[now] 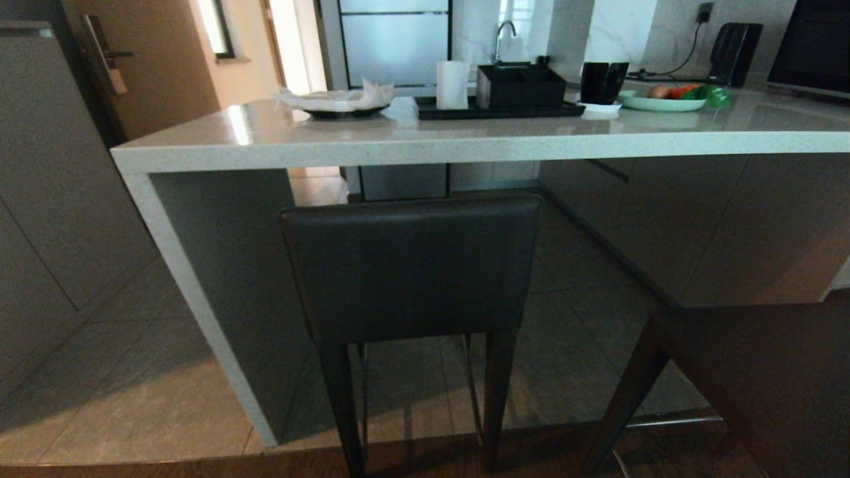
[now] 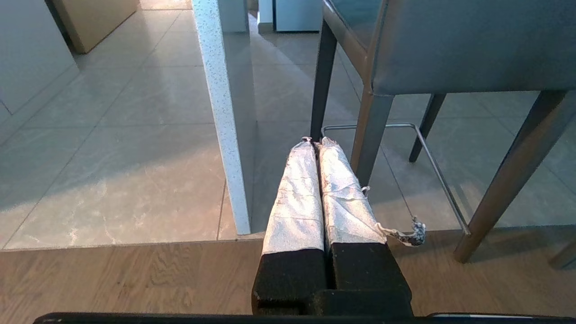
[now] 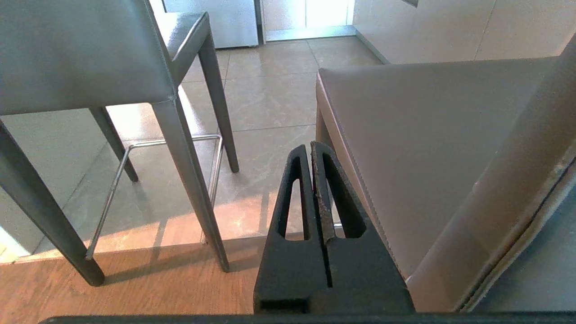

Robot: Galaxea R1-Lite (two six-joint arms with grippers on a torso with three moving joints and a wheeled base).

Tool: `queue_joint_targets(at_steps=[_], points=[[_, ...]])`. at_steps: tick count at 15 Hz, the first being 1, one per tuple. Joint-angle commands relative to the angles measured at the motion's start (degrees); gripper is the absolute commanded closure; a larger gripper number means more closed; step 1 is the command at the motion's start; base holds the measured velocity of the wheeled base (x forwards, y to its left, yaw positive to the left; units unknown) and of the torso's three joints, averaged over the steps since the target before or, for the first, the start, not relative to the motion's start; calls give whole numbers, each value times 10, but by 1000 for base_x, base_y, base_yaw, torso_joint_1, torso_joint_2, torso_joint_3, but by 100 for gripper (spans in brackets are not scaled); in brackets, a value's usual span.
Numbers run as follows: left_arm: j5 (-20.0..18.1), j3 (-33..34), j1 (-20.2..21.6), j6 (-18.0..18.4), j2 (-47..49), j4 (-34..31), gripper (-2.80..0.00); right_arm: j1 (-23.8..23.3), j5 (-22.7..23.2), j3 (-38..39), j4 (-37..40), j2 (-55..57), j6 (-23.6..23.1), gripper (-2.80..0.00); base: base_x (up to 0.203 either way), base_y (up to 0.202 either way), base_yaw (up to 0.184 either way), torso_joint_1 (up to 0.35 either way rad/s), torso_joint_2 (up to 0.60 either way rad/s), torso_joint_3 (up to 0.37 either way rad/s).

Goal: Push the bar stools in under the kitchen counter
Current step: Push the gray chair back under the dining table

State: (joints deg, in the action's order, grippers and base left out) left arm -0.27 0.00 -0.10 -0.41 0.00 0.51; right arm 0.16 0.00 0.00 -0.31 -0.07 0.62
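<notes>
two stools pulled out from the counter, both grippers pressed closed

nearest the head camera, at the lower right, stands the second stool [image 1: 764, 378], its seat and one dark leg cutting across the corner, well out from the counter and turned at an angle. straight ahead is the first stool [image 1: 410, 265], its dark padded backrest facing the camera, its legs on the line where wood floor meets grey tile. its backrest stands in front of the counter's edge rather than under it.

the kitchen counter [image 1: 465, 143] runs across the head view, a thick pale speckled slab with a matching side panel on the left. on top sit a dark plate with crumpled paper [image 1: 339, 103], a white paper roll [image 1: 452, 84], a black box on a tray [image 1: 520, 87], a black cup [image 1: 603, 81] and a green plate of vegetables [image 1: 667, 98].

the left gripper [image 2: 313, 141], fingers wrapped in pale cloth, is pressed together on nothing; it hangs low, between the side panel and the first stool's near leg, apart from both. the right gripper [image 3: 310, 150] is likewise pressed together and empty, with the second stool's seat just beside it and the first stool further off on its other side.
</notes>
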Motion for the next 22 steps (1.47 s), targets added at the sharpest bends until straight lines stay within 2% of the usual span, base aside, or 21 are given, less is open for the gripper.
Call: queue_joint_targets(at_steps=[1,18,22], points=[[0,1,0,0,1,0,0,0,0,1,0,1,0,0,0,0,0,0,0,0],[1,1,1,-2,1,0,0,0,0,1,0,1,0,0,0,0,0,0,0,0],[1,1,0,-2,1,0,0,0,0,1,0,1,0,0,-165,0,0,0,3,2]])
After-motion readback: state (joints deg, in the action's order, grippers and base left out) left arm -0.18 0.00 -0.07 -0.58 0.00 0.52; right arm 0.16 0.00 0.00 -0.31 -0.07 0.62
